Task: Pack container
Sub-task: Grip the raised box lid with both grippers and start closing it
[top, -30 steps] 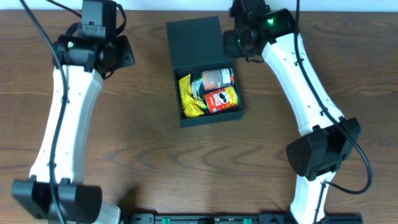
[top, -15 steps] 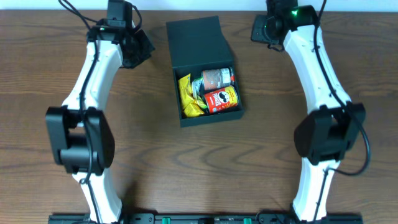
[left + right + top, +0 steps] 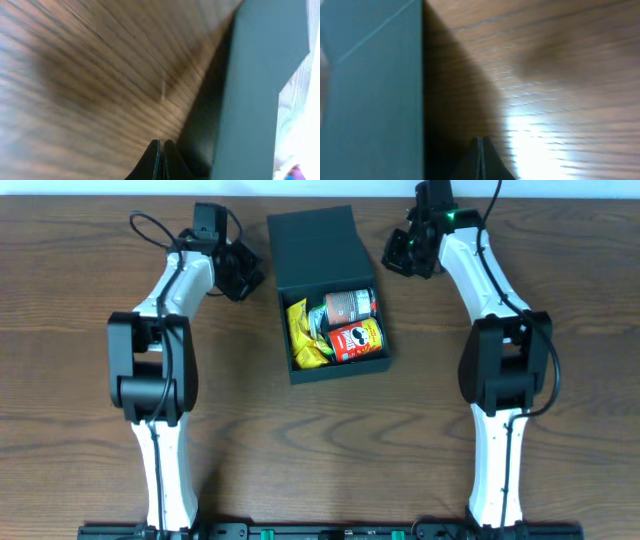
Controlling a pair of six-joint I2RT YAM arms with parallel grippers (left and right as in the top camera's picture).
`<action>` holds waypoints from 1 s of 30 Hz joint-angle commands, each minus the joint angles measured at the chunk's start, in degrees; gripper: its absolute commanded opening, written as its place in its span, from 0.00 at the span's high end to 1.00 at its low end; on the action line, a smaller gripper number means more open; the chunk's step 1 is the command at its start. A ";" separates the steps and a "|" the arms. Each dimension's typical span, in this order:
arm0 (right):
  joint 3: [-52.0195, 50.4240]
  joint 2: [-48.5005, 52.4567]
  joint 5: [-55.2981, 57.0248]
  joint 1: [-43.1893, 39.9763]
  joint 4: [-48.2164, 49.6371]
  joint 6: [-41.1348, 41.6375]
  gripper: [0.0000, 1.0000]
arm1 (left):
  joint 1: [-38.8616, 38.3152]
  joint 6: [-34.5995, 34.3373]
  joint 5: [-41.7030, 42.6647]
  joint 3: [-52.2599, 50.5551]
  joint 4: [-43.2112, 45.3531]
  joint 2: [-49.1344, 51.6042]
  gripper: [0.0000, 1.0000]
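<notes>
The container (image 3: 335,370) sits mid-counter, toward the far edge, turned a little so its walls run at a slight angle to the edges of the counter (image 3: 250,450). Its lid (image 3: 315,245) is folded back open and lies flat on the far side, reaching close to the counter's far edge, with only a thin strip of wood behind it. Inside the walls, a yellow packet (image 3: 300,335) fills the left side. A brown can (image 3: 350,305) lies on its side at the far right, and a red can (image 3: 358,340) lies just beside it, against the near wall.

The left hand (image 3: 245,278) is just beside the lid's left edge, pinched closed with nothing between its fingers. In the left wrist view its fingertips (image 3: 155,160) meet low over the wood, next to the container's dark wall. Whether they touch the wall cannot be told. The right hand (image 3: 398,255) is just beside the lid's right edge, likewise closed and holding nothing. The right wrist view shows its fingertips (image 3: 476,160) together in the shadow along the container's side.

The left arm (image 3: 150,370) and right arm (image 3: 500,370) run up from the near edge on either side, well apart from the container's side walls. Between them, open wood stretches from the container's near wall to the near edge.
</notes>
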 commanded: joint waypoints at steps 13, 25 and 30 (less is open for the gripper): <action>0.02 2.47 -17.33 0.13 4.66 9.11 0.99 | -1.44 -10.82 8.39 0.07 11.13 2.16 0.94; 0.02 2.47 -22.82 -0.07 6.80 10.29 0.99 | -0.98 -12.83 14.71 0.07 20.37 2.16 0.94; 0.02 2.47 -24.26 -0.26 8.66 11.26 0.99 | -0.94 -15.32 16.48 0.09 25.73 2.16 0.94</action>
